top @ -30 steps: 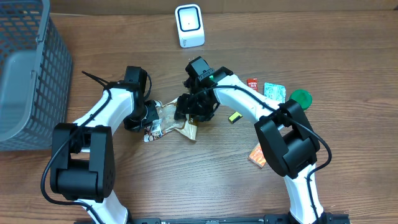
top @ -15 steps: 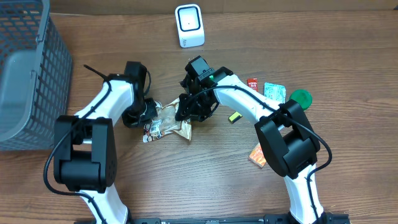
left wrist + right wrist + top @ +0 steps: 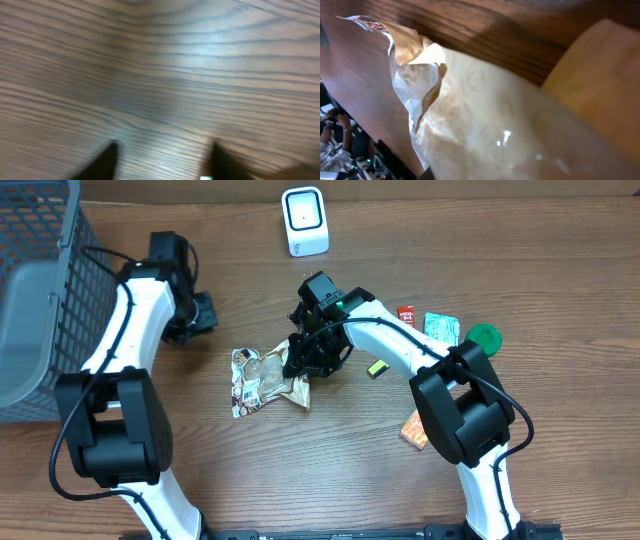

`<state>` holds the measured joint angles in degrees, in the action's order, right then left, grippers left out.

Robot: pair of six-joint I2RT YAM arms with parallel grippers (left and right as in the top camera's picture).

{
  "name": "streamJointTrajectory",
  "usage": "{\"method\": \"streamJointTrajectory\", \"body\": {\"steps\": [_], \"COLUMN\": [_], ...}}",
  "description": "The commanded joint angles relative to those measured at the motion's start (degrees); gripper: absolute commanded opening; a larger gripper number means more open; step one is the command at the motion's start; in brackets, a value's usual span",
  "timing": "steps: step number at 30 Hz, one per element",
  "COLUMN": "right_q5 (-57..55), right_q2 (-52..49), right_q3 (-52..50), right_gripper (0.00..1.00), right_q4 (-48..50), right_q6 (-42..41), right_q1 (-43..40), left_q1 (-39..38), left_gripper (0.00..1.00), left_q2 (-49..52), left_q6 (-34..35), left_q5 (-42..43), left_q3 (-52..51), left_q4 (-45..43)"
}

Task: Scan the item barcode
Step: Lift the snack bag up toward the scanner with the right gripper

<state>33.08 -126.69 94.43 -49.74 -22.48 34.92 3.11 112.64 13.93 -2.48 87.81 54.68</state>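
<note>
Fingers of the left gripper, overhead, are hovering beside the basket, well apart from the packet. The right gripper is sitting on the packet's right end. Left wrist: we are seeing both fingers standing apart over bare surface. Right wrist: we are seeing the crinkled packet filling much of the view, still lying on the surface.
</note>
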Motion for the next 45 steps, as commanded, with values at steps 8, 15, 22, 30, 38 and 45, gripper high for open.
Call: {"method": "streamJointTrajectory", "body": {"steps": [8, 15, 22, 30, 38, 45], "right_q5": [0.0, -9.2, -20.9, -33.5, -43.2, -51.6], "right_q2": [2.3, 2.7, 2.7, 2.3, -0.1, -6.8], "right_q3": [5.2, 24.0, 40.6, 42.3, 41.6, 41.6], "right_gripper": [0.04, 0.04, 0.04, 0.04, 0.04, 0.04], "right_q4": [0.1, -13.2, -16.7, -4.7, 11.0, 23.6], "right_q6": [5.3, 19.1, 32.7, 48.0, 51.5, 59.3], "right_q1": [-1.4, -4.0, -3.7, -3.7, -3.9, -4.2], "left_q1": [2.3, 2.3, 2.3, 2.3, 2.3, 2.3], "left_gripper": [1.00, 1.00, 1.00, 1.00, 1.00, 1.00], "left_q2": [0.1, 0.1, 0.1, 0.1, 0.1, 0.1], "left_q6": [0.2, 0.2, 0.2, 0.2, 0.2, 0.2], "left_q5": [-3.0, -3.0, -3.0, -3.0, -3.0, -3.0], "left_q3": [0.7, 0.7, 0.7, 0.7, 0.7, 0.7], "left_q4": [-1.0, -1.0, -1.0, -1.0, -1.0, -1.0]}}
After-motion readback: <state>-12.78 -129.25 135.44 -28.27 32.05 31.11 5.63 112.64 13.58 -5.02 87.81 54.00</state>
